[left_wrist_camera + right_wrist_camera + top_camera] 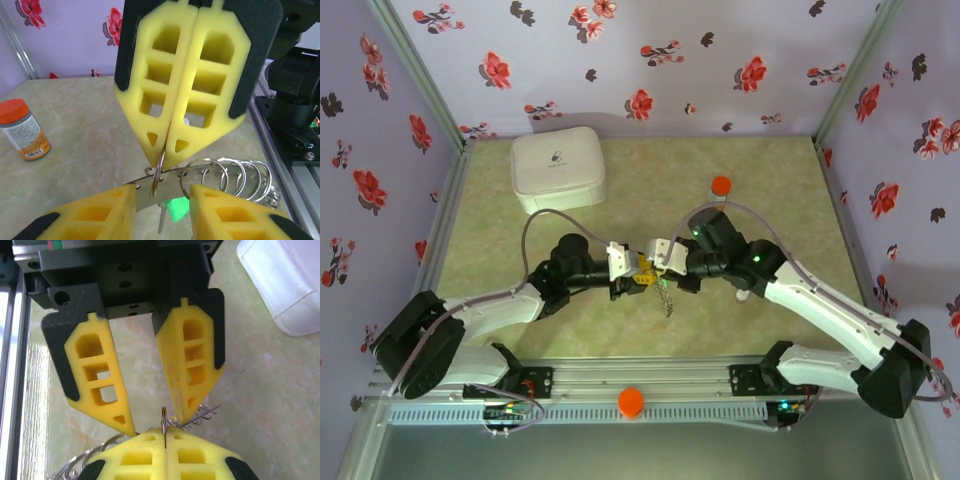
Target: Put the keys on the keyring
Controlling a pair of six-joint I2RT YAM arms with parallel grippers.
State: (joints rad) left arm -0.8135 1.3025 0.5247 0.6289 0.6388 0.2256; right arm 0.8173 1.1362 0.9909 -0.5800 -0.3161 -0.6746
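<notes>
The two claws meet tip to tip in mid-desk (pixel 780 200). The right claw (pixel 164 152) is pinched tight on a thin split ring (pixel 158 175) that stands edge-on. The left claw (pixel 156 424) is partly open, with one tip on each side of that ring. The keyring (pixel 142 186) curves just under the tips, and a green key (pixel 175 210) hangs below it. The bottle (pixel 720 187) at 1 o'clock and the white box (pixel 558 172) at 11 are well apart from the claws. Bare desk runs at 6 to the rail (pixel 700 385).
</notes>
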